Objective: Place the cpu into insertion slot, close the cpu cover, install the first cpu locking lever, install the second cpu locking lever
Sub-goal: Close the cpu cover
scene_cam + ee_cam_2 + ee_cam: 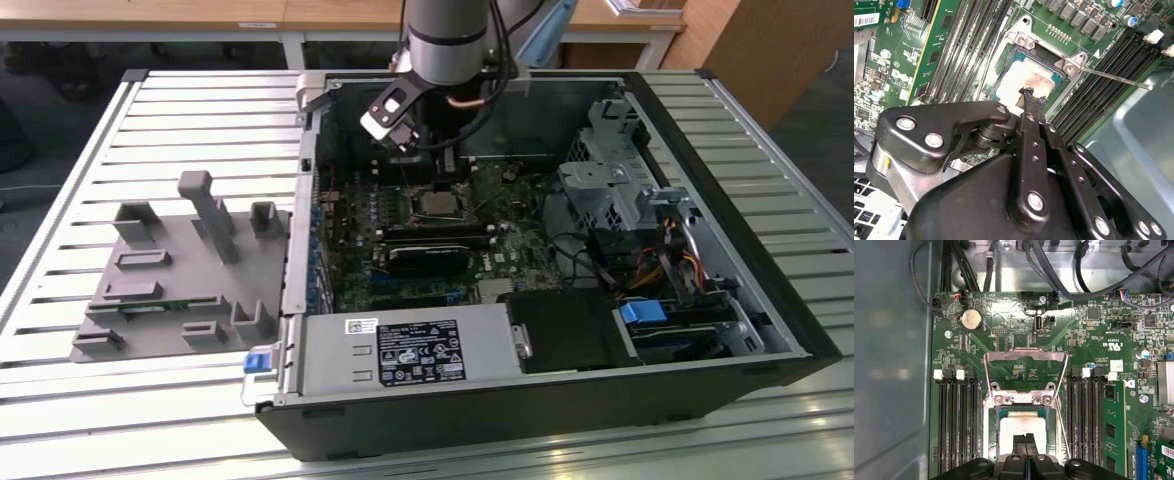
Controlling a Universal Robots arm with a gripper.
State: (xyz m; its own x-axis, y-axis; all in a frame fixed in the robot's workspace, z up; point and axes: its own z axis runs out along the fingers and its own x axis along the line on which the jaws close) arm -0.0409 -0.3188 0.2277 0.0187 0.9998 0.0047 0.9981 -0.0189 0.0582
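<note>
Gripper [1031,98], fingers pressed together and holding nothing, tips just over the cpu [1021,80] lying in the insertion slot [1046,50]. The cpu cover [1026,356] stands open. Judged: confirm the chip lies flat, then move the cover slowly, clear of the lever [1114,78].

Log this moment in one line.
gripper: shut, above cpu | cpu: lying in slot | cover: open
</note>
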